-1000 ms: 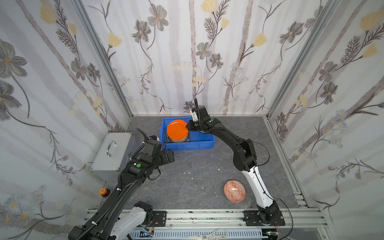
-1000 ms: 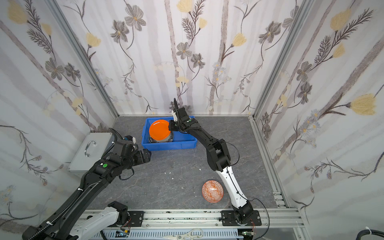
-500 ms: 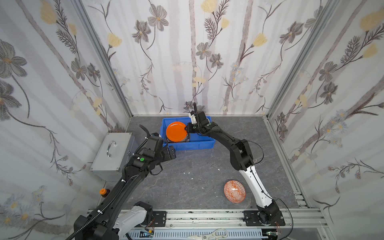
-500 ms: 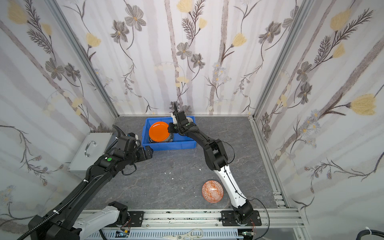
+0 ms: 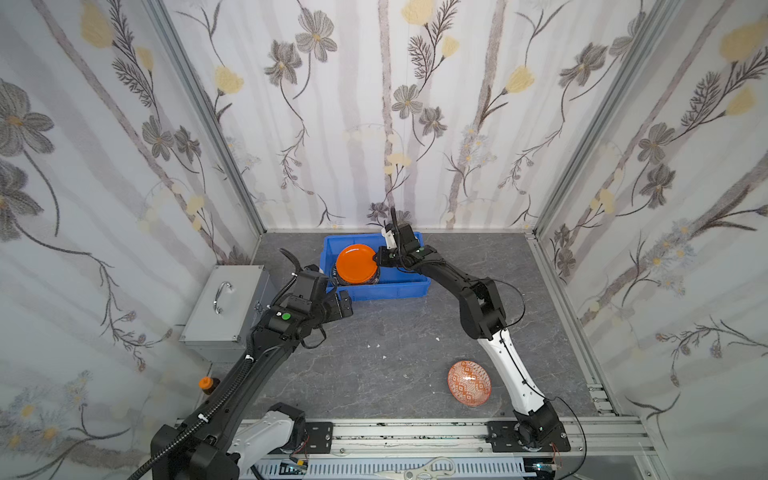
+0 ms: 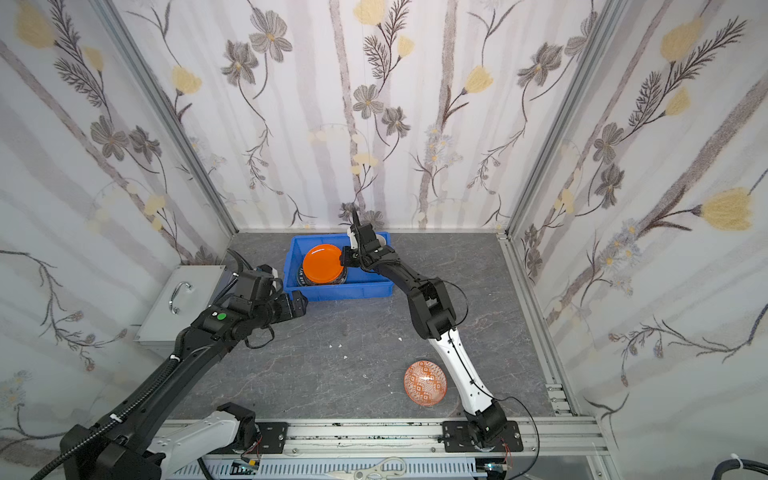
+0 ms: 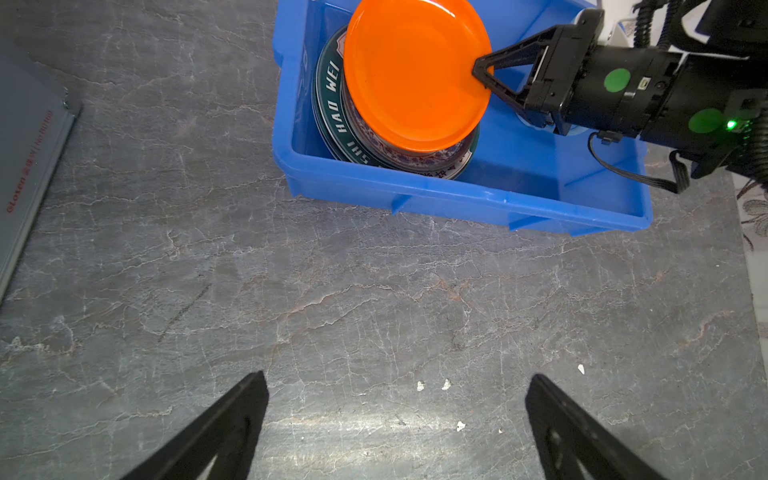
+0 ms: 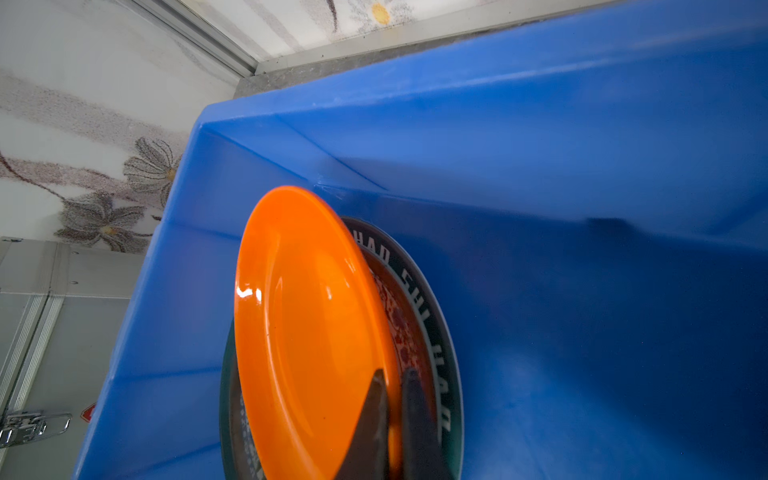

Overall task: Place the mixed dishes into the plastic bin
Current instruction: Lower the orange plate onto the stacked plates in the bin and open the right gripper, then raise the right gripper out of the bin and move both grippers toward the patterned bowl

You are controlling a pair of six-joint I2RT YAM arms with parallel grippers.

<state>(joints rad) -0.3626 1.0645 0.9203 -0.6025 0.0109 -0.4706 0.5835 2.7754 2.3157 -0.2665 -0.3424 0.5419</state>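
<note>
Over bin [image 7: 457,195], plate [image 7: 415,75] rim in right tool [image 7: 482,77]

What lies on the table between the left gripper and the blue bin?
Only bare grey tabletop; the left wrist view shows it between the open left gripper and the blue bin.

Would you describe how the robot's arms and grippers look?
The left arm and right arm are black with a white segment near the base. Green stickers mark both wrists; black cables loop along the joints, and the left carries a ribbed hose. The left gripper and right gripper have black triangular fingers.
</note>
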